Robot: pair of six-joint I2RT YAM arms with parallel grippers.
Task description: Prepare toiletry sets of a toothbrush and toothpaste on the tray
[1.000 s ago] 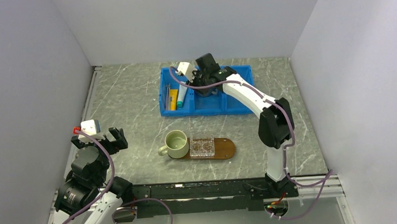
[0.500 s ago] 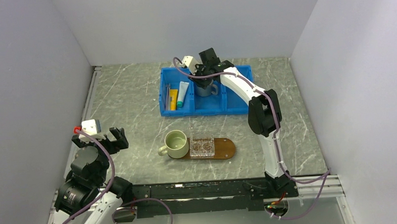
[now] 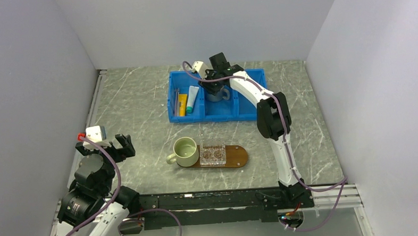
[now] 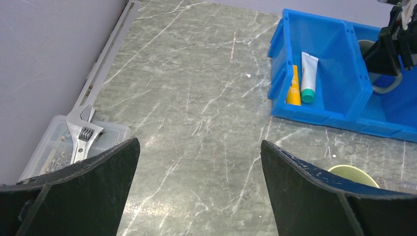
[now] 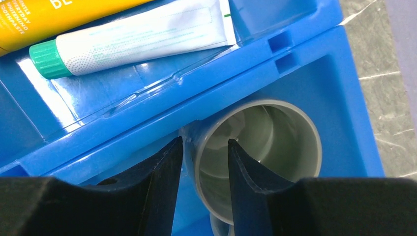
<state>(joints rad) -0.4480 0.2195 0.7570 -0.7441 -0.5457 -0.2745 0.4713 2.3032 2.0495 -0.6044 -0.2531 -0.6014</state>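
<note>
The yellow tube (image 3: 182, 104) and the white tube with a teal end (image 3: 192, 99) lie in the left compartment of the blue bin (image 3: 249, 110). Thin toothbrushes (image 3: 175, 100) lie beside them. The dark wooden tray (image 3: 240, 157) sits at the near centre of the table. My right gripper (image 3: 212, 86) is in the bin's middle compartment. In the right wrist view its jaws (image 5: 205, 147) straddle the rim of a grey mug (image 5: 275, 132), one finger outside and one inside, with a gap showing. The white tube (image 5: 147, 37) lies just past the divider. My left gripper (image 4: 199, 147) is open and empty over bare table.
A green mug (image 3: 186, 151) and a clear square holder (image 3: 212, 154) stand on the tray's left part. A clear box with a wrench (image 4: 74, 142) lies at the table's left edge. Grey walls enclose the table on three sides.
My right arm has swung its elbow back and left, and its gripper has settled over the grey mug's rim. The left arm has not moved.
</note>
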